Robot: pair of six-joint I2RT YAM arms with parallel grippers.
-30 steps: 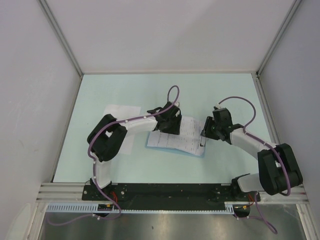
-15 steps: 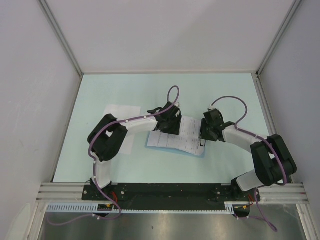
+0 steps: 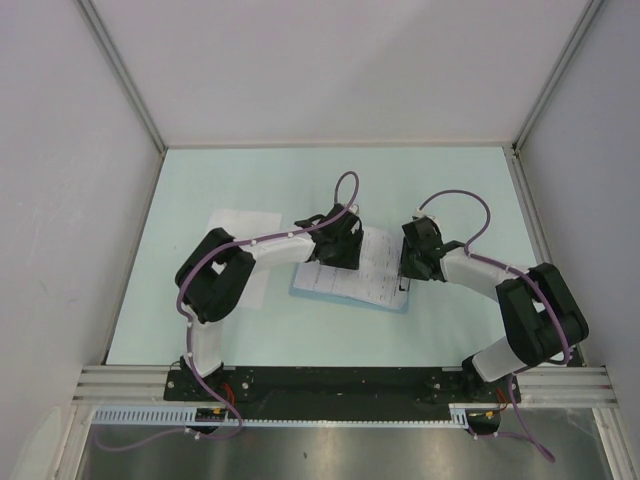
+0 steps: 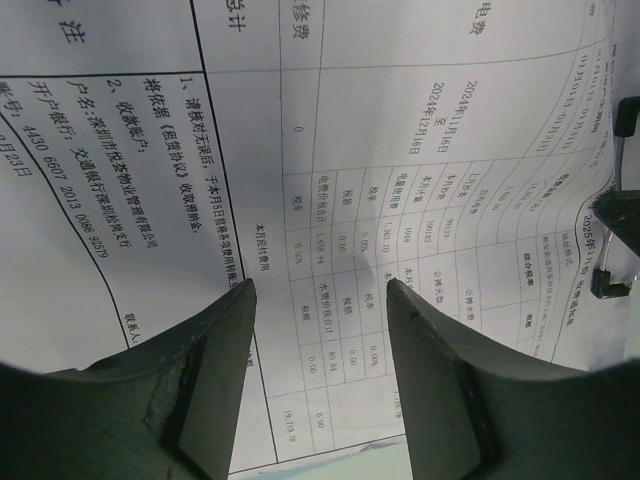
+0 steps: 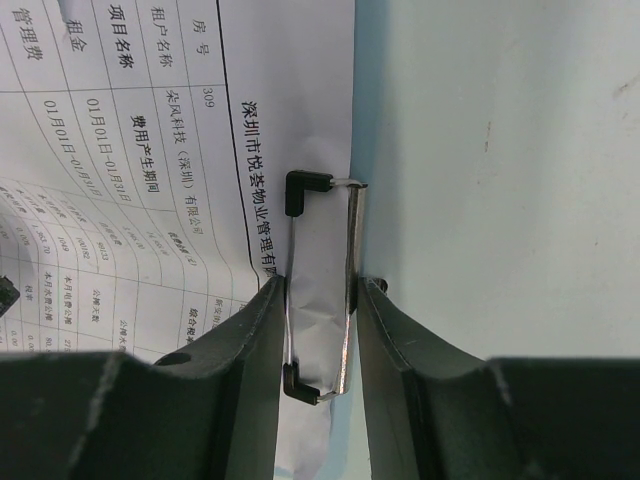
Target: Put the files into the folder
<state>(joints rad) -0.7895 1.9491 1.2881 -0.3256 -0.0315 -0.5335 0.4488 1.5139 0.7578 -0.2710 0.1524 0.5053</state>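
Observation:
The files (image 3: 376,268), white sheets printed with tables, lie on the pale-blue folder (image 3: 340,296) at mid table. A metal wire clip (image 5: 350,235) sits on the sheets' right edge. My right gripper (image 3: 404,276) is shut on this clip; in the right wrist view the gripper (image 5: 320,286) has a finger against each of the clip's two long sides. My left gripper (image 3: 336,256) is open over the sheets' middle. In the left wrist view it (image 4: 322,286) straddles the printed page (image 4: 400,150), with the clip (image 4: 614,240) at the right edge.
Another white sheet (image 3: 240,224) lies on the mint tabletop (image 3: 440,185) to the left, partly under the left arm. Grey walls close the table on the left, back and right. The folder's blue edge (image 5: 366,100) shows beside the sheets in the right wrist view.
The right arm's elbow has swung inward and its gripper has lowered and turned slightly, still at the clip. The left arm has not moved.

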